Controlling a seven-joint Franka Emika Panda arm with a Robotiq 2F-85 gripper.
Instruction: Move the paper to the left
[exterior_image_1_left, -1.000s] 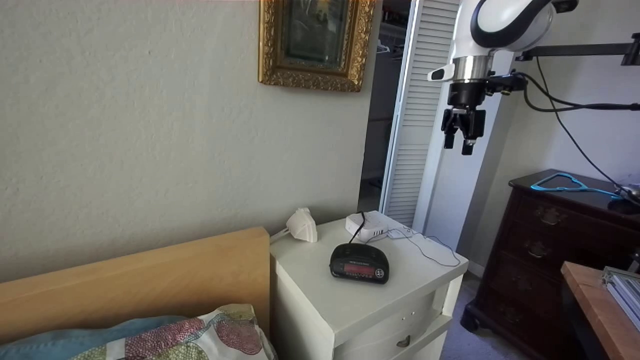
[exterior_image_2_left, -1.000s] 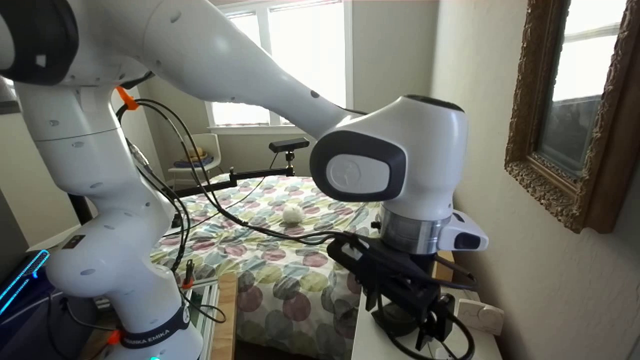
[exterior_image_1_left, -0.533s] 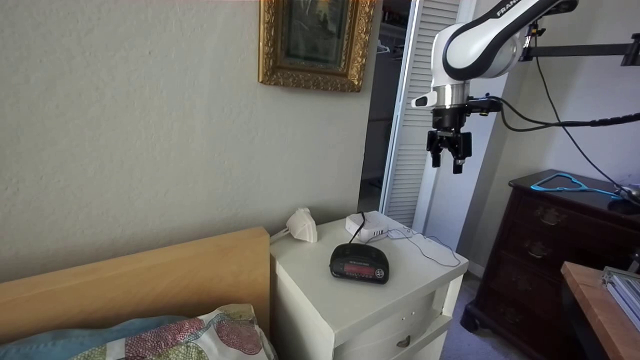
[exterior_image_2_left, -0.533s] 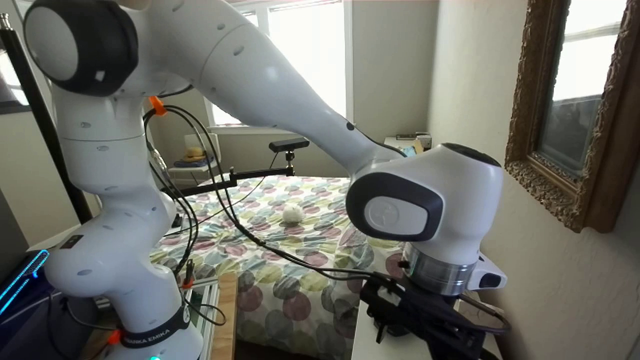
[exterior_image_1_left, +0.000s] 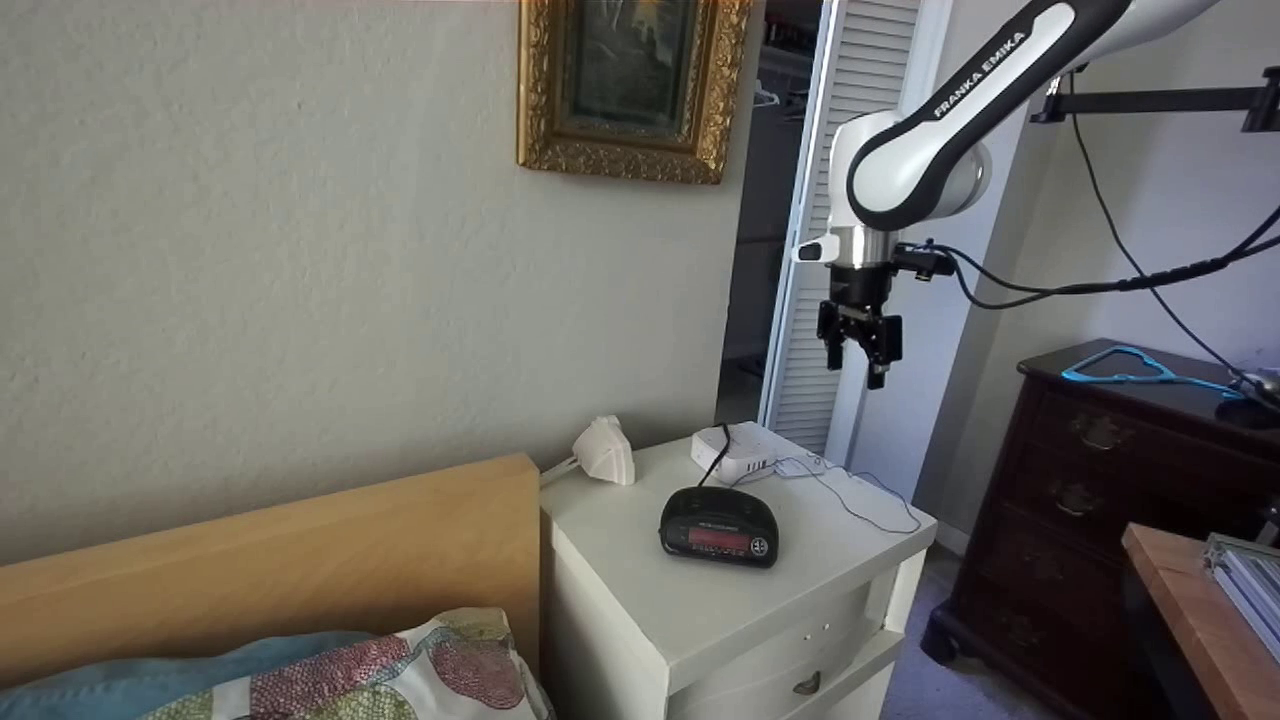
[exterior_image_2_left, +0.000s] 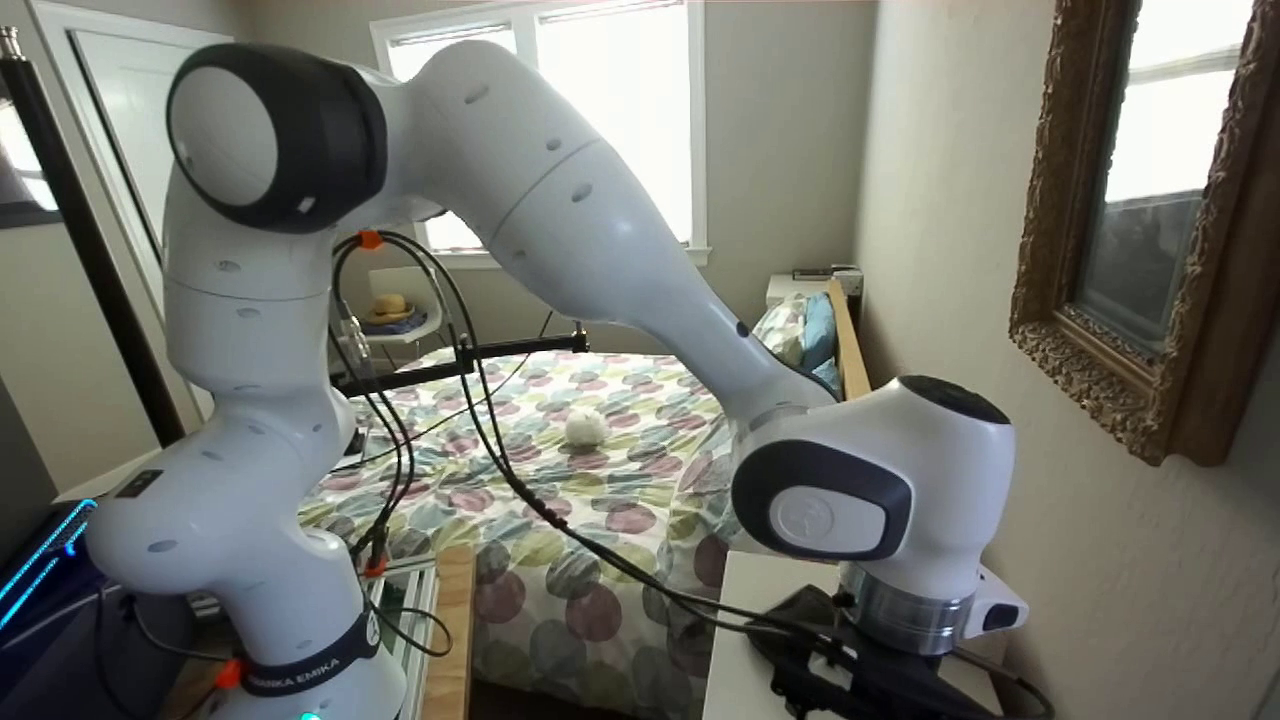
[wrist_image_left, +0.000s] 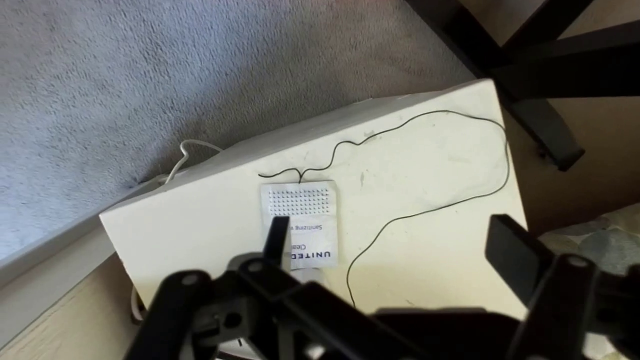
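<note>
A flat white packet printed "UNITED" (wrist_image_left: 312, 240) lies on the nightstand (wrist_image_left: 430, 260). A crumpled white piece with a pointed top also shows there, at the back left. In an exterior view the packet (exterior_image_1_left: 803, 466) lies beside a white box. My gripper (exterior_image_1_left: 855, 374) is open and empty, pointing down, well above the nightstand's back right. In the wrist view the gripper (wrist_image_left: 395, 240) has its fingers wide apart. Its left finger hides part of the packet; the right finger is near the nightstand's edge.
A dark alarm clock (exterior_image_1_left: 718, 528) stands mid-nightstand. A white box (exterior_image_1_left: 735, 452) and a cream-white lump (exterior_image_1_left: 605, 452) stand behind it. A thin black cord (wrist_image_left: 445, 111) loops across the top. A headboard (exterior_image_1_left: 270, 550) adjoins. A gold picture frame (exterior_image_1_left: 635, 165) hangs on the wall.
My arm has come down and, in both exterior views, moved closer above the nightstand. The gripper has stayed open. The things on the nightstand have not moved.
</note>
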